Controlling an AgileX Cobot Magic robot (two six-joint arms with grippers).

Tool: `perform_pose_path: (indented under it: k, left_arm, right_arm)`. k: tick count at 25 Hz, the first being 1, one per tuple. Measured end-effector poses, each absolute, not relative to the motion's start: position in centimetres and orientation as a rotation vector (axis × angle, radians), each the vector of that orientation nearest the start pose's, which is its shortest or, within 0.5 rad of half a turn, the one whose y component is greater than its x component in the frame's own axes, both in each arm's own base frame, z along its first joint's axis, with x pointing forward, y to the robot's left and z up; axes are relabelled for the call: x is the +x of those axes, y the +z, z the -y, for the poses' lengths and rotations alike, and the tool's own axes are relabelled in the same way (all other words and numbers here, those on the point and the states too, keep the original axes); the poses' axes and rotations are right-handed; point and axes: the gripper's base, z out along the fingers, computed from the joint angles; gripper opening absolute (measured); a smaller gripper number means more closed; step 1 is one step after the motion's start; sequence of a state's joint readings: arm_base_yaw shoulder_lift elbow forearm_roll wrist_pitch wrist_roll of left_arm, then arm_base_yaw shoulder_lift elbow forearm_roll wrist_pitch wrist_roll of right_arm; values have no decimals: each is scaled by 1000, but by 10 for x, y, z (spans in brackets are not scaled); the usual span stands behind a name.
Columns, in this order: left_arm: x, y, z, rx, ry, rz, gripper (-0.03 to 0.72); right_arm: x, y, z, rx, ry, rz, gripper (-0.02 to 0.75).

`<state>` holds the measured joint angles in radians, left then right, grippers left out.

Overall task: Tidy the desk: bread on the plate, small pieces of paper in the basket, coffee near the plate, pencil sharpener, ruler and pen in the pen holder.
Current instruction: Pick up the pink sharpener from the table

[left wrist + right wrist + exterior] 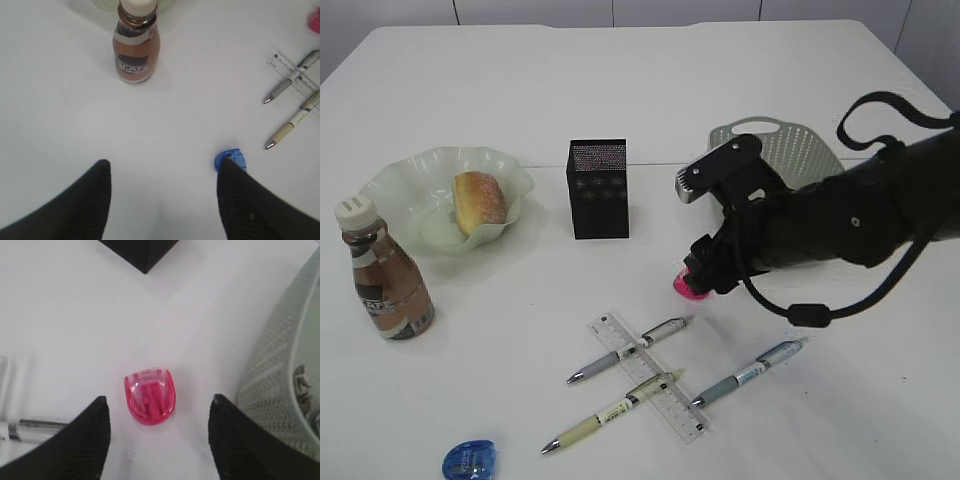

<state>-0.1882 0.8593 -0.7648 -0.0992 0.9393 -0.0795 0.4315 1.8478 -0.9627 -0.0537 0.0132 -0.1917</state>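
Observation:
My right gripper (159, 400) is open and hangs over a pink pencil sharpener (150, 396) that lies on the desk between its fingers, untouched. This sharpener (683, 285) is right of the black pen holder (598, 188). The bread (480, 200) lies in the plate (415, 175), and the coffee (385, 280) stands just in front of it. The ruler (650, 377) lies under two pens (630, 348). My left gripper (162, 165) is open and empty, with a blue pencil sharpener (234, 157) at its right fingertip. A small piece of paper (301, 381) shows inside the basket (275, 375).
A third pen (750, 370) lies right of the ruler. The basket (790, 145) sits behind my right arm. The blue sharpener (470, 460) rests near the desk's front edge.

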Motion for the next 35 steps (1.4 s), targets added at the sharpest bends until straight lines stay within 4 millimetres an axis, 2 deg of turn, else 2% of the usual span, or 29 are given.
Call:
perform_pose_path:
  k: [6,13,19,25,31,35]
  left_arm:
    - [148,306,36,95,-231,-2541,487]
    - [156,299,37,95,-222,-2582,487]
    - [156,298,35,112,-178,-2606,487]
    - [153,297,33,121,-157,-2643,487]
    - [151,297,33,115,-157,-2663,487]
    - [150,297,33,110,-157,-2678,486]
  right_arm:
    - [346,168,-160,-802,80,-2251,458]
    - [345,148,-173,-963,28,-2285,458]
    - [362,155,-180,-976,8,-2267,457]
    - [373,145,-184,-1002,-19,-2346,459]
    - [383,148,-188,-1012,-41,-2377,459]
    - [384,142,-188,-1022,-48,-2405,458]
